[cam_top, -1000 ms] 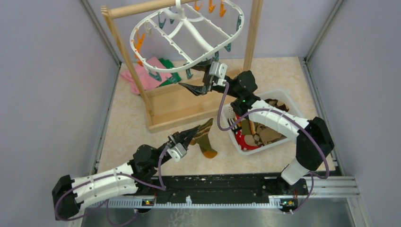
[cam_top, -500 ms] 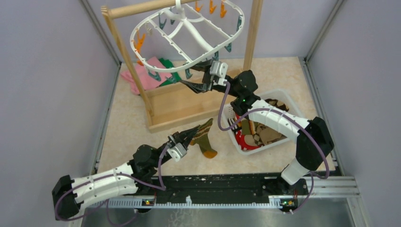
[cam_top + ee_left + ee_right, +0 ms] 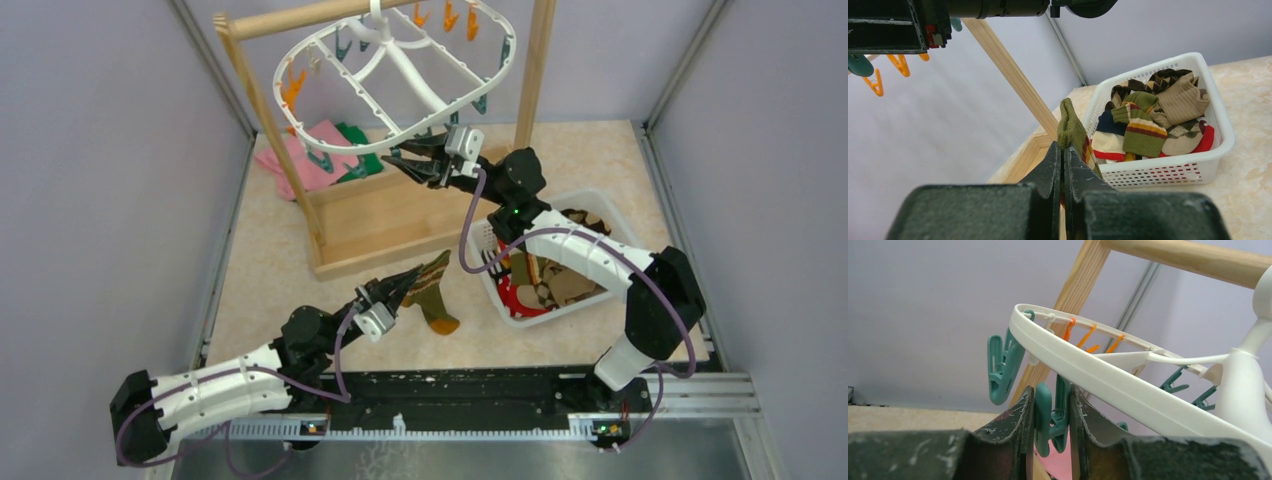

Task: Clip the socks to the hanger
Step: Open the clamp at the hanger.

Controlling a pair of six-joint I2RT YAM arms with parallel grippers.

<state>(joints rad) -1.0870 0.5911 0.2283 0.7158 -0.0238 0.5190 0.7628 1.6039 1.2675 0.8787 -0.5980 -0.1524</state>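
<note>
My left gripper [image 3: 404, 281] [image 3: 1063, 150] is well above the table, shut on an olive-brown sock with orange stripes [image 3: 432, 290] [image 3: 1071, 127]. The sock sticks up past the fingertips and hangs toward the floor. My right gripper [image 3: 400, 162] [image 3: 1051, 390] is raised to the near rim of the white oval hanger [image 3: 415, 76] [image 3: 1098, 376]. Its fingers press both sides of a teal clip [image 3: 1044, 407] that dangles from that rim. More teal and orange clips hang round the ring. Several other socks [image 3: 548, 285] [image 3: 1148, 125] lie in the basket.
The white slotted basket [image 3: 603, 204] [image 3: 1222, 117] stands at the right. The hanger hangs from a wooden pole rack [image 3: 300, 17], whose base board [image 3: 375, 228] lies between the two grippers. Folded pink [image 3: 312, 155] and green [image 3: 356, 140] cloths lie behind it.
My right gripper has stayed at the hanger's near rim, closing round a teal clip. The left arm and its sock have stayed still.
</note>
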